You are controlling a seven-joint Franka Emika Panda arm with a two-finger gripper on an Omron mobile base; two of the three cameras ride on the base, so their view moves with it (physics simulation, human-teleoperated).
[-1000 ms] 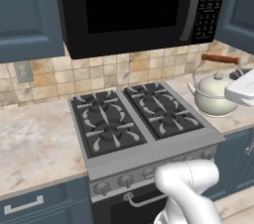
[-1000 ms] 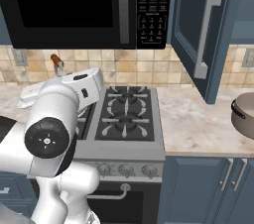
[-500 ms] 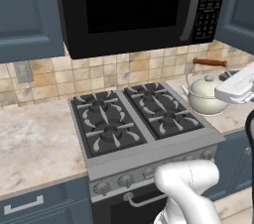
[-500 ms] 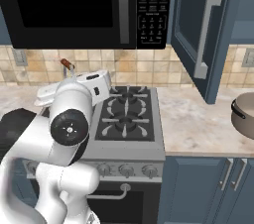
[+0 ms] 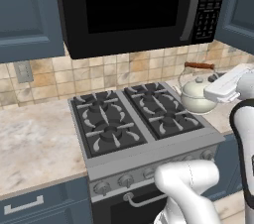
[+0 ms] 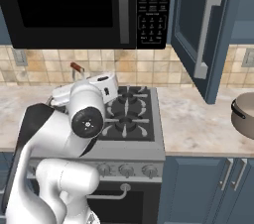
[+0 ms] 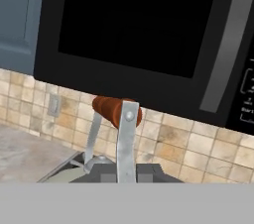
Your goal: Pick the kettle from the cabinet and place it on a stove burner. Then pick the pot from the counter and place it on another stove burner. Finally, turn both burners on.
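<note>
Altogether one kettle (image 5: 195, 95), one pot (image 6: 244, 114), one stove (image 5: 140, 119) with four burners, one microwave (image 5: 139, 7) and one open cabinet (image 6: 199, 29) door are in sight.

That kettle is small, cream-white and rounded, with a knobbed lid and a thin wire arch carrying a reddish-brown wooden bar (image 7: 115, 110). From the left base camera it sits at the stove's right edge, beside the back right burner (image 5: 150, 97); whether it touches the grate or hangs clear cannot be told. From the right base camera just the bar's tip pokes up behind the arm.

Its handle is held by the tool (image 7: 118, 171), whose jaws are closed on the wire arch, so the bar stands directly above the fingertips and the kettle body hangs below them.

Well apart, the taupe pot rests on the bench (image 6: 196, 124) at the far right, under the open door.
</note>
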